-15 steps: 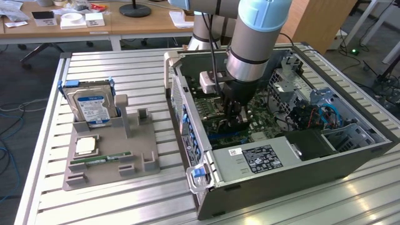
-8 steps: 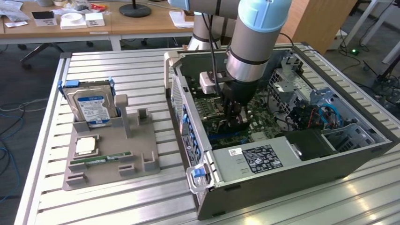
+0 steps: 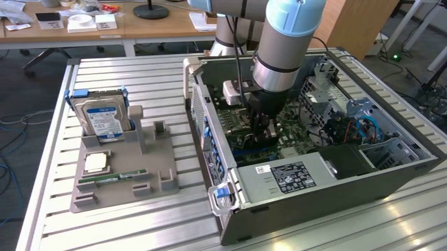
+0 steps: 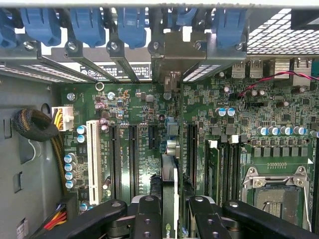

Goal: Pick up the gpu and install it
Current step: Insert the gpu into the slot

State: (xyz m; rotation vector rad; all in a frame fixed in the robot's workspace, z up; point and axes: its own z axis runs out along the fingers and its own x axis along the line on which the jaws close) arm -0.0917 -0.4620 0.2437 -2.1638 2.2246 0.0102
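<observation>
My gripper point(image 3: 264, 137) reaches down into the open computer case point(image 3: 391, 172), just above the green motherboard point(image 3: 241, 141). In the wrist view the gripper point(image 4: 174, 204) is shut on the gpu point(image 4: 169, 174), which stands on edge between the black fingers point(image 4: 147, 214). The card runs over the black expansion slots point(image 4: 133, 154) in the middle of the board. Its silvery metal bracket point(image 4: 169, 59) is at the case's rear wall, under the blue slot latches point(image 4: 129, 25). Whether the card's lower edge is seated in a slot is hidden.
A grey parts holder point(image 3: 164, 162) at the exterior view's left carries a blue-labelled hard drive point(image 3: 103, 119), a processor chip point(image 3: 96, 162) and a green memory stick point(image 3: 112, 178). Inside the case are the power supply point(image 3: 293, 178), an open processor socket point(image 4: 276, 194) and a cable bundle point(image 4: 35, 124).
</observation>
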